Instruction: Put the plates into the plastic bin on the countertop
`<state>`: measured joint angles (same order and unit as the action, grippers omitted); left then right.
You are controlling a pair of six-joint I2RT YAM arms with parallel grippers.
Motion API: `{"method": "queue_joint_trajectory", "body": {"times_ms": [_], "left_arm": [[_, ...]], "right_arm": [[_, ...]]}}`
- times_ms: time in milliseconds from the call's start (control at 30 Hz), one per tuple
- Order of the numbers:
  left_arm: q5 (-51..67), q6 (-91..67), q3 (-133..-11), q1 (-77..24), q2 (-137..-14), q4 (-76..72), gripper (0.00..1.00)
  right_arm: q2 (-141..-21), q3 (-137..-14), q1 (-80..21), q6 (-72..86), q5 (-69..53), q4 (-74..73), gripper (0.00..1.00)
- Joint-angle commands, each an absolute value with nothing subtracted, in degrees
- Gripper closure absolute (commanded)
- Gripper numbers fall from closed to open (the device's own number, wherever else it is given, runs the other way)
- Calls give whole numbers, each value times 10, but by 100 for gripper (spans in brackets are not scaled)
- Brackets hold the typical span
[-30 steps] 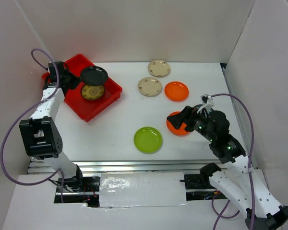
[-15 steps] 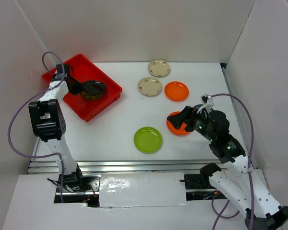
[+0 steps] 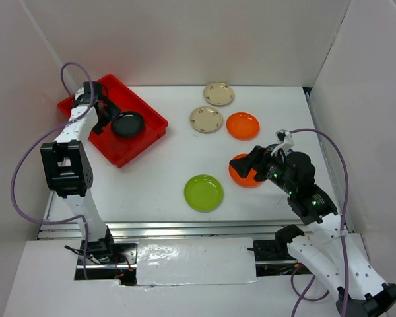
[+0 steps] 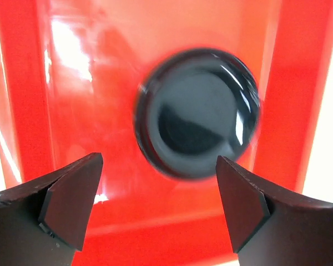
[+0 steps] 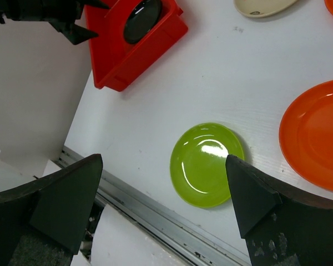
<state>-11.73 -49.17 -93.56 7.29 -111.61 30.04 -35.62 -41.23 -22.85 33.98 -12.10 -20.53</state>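
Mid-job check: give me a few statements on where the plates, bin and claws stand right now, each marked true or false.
1. The black plate lies inside the red bin. True.
2. The left claw is shut on the black plate. False: it is open, not gripping the plate.
3. The lime green plate is in the bin. False: it lies on the countertop.
4. Two beige plates lie on the countertop. True.
5. The right claw is shut. False: it is open and empty.

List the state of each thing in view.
Black plate: in bin, ungripped.
Bin: holds black plate.
Lime plate: on table.
Beige plates: on table.
Orange plates: on table.
Left claw: open, over black plate.
Right claw: open, empty.
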Motion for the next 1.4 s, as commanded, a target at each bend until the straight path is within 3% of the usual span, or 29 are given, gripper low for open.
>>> {"method": "queue_joint_trajectory", "body": {"times_ms": [0,133,400,700,900,1100,1167,1200,1267,1300,1367], "left_arm": [[-179,-448,-937,12,-1015,343,3],[-49,-398,-831,-63,-940,275,2],[185,-334,-645,-205,-938,119,3],[237,-318,-543,-263,-953,40,3],[275,-316,-502,-277,-990,8,10],[263,-319,-496,-296,-1015,5,32],[244,-323,-502,-305,-1015,14,50],[214,-325,-504,-308,-1015,31,66],[179,-332,-513,-311,-1009,51,73],[147,-334,-517,-314,-1007,61,87],[127,-340,-526,-316,-998,82,100]], "right_arm": [[-365,-420,-225,335,-130,-171,0],[-371,-417,-224,342,-120,-162,0],[-369,-436,-219,331,-115,-181,0],[-369,-418,-219,336,-129,-171,0],[-365,-417,-218,336,-127,-173,0],[-364,-413,-219,337,-127,-171,0],[-365,-413,-218,339,-127,-170,0],[-364,-413,-218,339,-127,-170,0],[-363,-412,-218,340,-127,-169,0],[-362,-412,-219,340,-128,-169,0],[-363,-412,-219,341,-128,-168,0]]}}
